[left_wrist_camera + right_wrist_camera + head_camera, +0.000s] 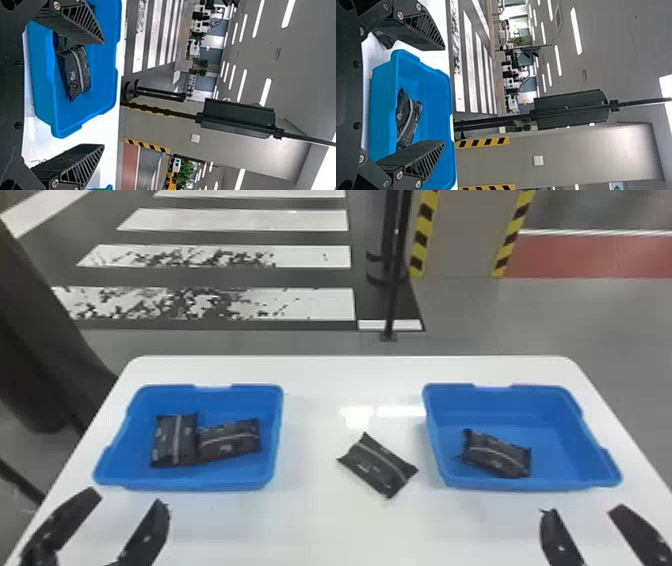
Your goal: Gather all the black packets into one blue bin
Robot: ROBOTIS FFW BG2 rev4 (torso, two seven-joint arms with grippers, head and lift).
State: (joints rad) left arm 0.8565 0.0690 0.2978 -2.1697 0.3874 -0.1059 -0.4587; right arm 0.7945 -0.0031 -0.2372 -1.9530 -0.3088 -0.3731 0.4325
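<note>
In the head view, loose packet (377,465) beyond and between left pincer (128,498) and right pincer (584,510); both released, spread wide.

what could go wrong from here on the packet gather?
The loose packet lies flat on the table, so the right claw might skid over it. It also sits beside the right bin, whose rim could get bumped. Inside that bin, the packet lies near the left wall, perhaps leaving a finger little room.
</note>
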